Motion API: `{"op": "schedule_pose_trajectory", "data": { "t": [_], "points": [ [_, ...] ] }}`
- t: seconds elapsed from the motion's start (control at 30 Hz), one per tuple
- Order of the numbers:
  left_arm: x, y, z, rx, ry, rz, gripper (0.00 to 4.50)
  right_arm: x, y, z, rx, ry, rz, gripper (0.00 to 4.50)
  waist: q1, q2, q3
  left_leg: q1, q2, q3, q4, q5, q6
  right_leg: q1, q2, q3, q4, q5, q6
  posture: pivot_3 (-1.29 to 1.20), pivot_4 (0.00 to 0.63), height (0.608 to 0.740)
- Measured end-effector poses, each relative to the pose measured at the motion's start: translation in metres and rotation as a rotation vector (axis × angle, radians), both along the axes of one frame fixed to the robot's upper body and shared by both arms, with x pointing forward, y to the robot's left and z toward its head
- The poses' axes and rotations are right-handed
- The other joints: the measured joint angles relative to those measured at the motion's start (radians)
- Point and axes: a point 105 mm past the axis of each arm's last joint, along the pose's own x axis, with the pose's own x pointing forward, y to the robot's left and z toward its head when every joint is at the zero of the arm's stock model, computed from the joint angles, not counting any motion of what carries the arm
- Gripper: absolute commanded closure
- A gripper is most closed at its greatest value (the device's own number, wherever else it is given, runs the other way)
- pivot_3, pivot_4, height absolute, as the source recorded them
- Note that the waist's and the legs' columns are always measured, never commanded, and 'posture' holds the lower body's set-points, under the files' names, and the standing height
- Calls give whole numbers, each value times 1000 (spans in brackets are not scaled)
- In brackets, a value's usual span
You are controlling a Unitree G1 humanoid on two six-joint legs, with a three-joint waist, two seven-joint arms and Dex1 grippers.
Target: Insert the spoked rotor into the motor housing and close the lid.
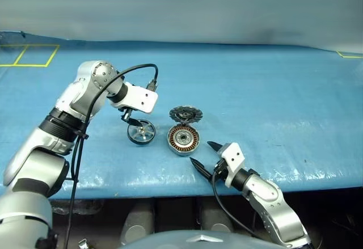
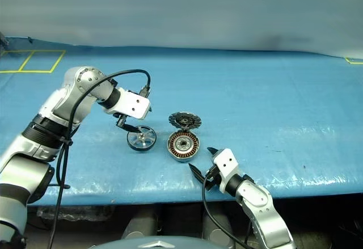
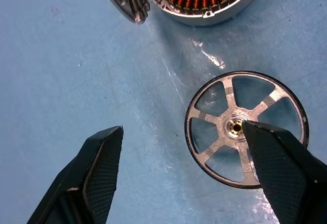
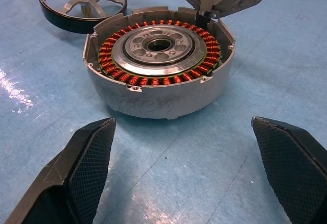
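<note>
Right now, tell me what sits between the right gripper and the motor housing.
Nothing: in the right wrist view only bare blue table cover separates the open right gripper from the motor housing.

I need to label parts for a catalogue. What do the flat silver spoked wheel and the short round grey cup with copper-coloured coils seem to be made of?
The flat silver spoked wheel looks like machined aluminium or steel: matte bright spokes, brass-coloured hub centre, dark rim of unclear material. The short round grey cup looks like cast metal, dull and slightly rough; its coils look like copper wire, orange and shiny.
</note>
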Motion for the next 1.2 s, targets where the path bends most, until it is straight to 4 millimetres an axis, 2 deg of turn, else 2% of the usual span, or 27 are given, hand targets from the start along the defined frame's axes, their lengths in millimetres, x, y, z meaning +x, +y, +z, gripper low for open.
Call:
{"op": "schedule_pose_trajectory", "data": {
  "t": [0.27,0.53,0.7,1.2],
  "points": [
    [-1,8,-6,8,68,131,459,0,3,1,24,-10,-11,0,-1,0,0,0,0,0,0,0,0,0,0,0,0,0,0,0,150,740],
    [-20,20,-21,-60,178,241,459,0,8,-1,59,-12,-44,0,-6,0,0,0,1,0,-1,0,0,-1,0,0,0,0,0,0,150,740],
    [-16,26,-18,-104,153,312,459,1,13,-5,70,-9,-49,0,-5,0,0,0,1,0,-1,0,0,-1,0,0,0,0,0,0,150,740],
    [-12,19,-19,-150,150,262,459,0,16,-9,89,-12,-70,0,-5,0,0,0,1,0,-1,0,0,-1,0,0,-1,0,0,0,150,740]
  ]
}}
